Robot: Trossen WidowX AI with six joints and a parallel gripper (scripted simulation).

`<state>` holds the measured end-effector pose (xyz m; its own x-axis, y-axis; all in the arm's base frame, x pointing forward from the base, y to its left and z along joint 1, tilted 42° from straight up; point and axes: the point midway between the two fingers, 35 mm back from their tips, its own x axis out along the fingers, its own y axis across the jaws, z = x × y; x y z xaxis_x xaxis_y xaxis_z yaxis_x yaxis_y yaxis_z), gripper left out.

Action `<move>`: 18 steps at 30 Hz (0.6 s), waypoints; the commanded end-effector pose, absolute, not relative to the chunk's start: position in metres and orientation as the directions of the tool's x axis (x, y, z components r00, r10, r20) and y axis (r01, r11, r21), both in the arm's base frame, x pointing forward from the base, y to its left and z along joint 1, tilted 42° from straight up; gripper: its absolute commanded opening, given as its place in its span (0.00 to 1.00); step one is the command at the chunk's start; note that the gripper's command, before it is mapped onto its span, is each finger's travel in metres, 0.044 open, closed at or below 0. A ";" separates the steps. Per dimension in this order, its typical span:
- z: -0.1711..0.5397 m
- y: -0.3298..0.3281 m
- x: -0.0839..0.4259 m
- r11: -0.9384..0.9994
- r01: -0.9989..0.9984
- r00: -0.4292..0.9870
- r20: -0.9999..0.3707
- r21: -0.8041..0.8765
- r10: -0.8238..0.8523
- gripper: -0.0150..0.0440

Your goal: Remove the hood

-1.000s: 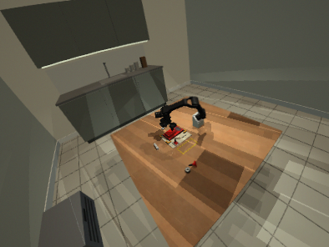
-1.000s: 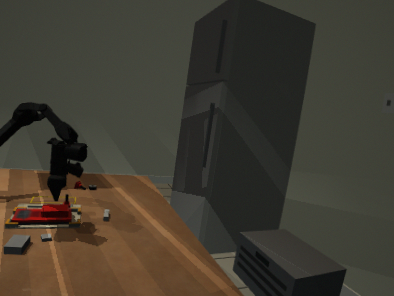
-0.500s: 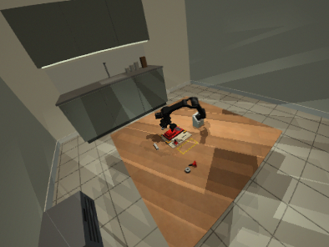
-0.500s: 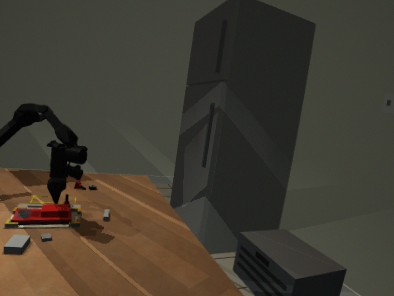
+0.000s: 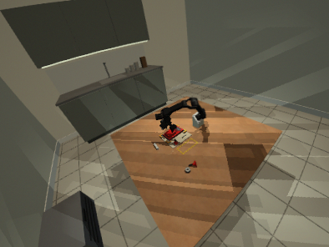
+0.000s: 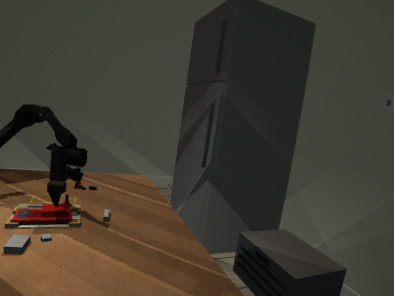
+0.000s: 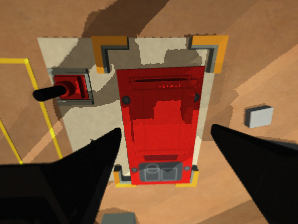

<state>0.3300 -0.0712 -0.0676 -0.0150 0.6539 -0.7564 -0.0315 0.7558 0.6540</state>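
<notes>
Reading the wrist view from left to right, with the toy car (image 5: 170, 133) (image 6: 45, 214) (image 7: 160, 115) as the landmark, the yellow outline (image 7: 27, 62) of the marked area comes first, on the table (image 7: 260, 40) well to the left of the car. Between outline and car, on the pale board (image 7: 95, 127), sits a red block (image 7: 77, 86) with a black stick (image 7: 49, 93) leaning out of it toward the left, its end over the outline.

The toy car lies flat on the board, with orange-and-gray corner brackets (image 7: 119, 44) at its corners. Its red hood (image 7: 162, 120) is on the car, outside the outline; I cannot tell exactly where the hood's edges run. A gray window-like patch (image 7: 160, 172) shows at the car's lower end.

The gripper (image 5: 172, 128) (image 6: 56, 204) (image 7: 165, 130) is spread wide with nothing pinched, one finger showing to the left of the car and the other to the right. Whether either finger touches the car, I cannot tell. Right of the car, apart from it and beyond the board, a small light-gray block (image 7: 259, 116) rests on the table.
</notes>
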 end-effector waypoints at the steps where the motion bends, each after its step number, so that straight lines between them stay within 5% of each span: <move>1: -0.071 -0.067 0.327 0.750 -0.020 -0.021 -0.751 0.661 0.660 1.00; 18: -0.080 -0.059 0.326 0.750 -0.020 -0.021 -0.750 0.661 0.661 1.00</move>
<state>0.3295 -0.0632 -0.0770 -0.0148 0.6546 -0.7558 -0.0318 0.7552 0.6547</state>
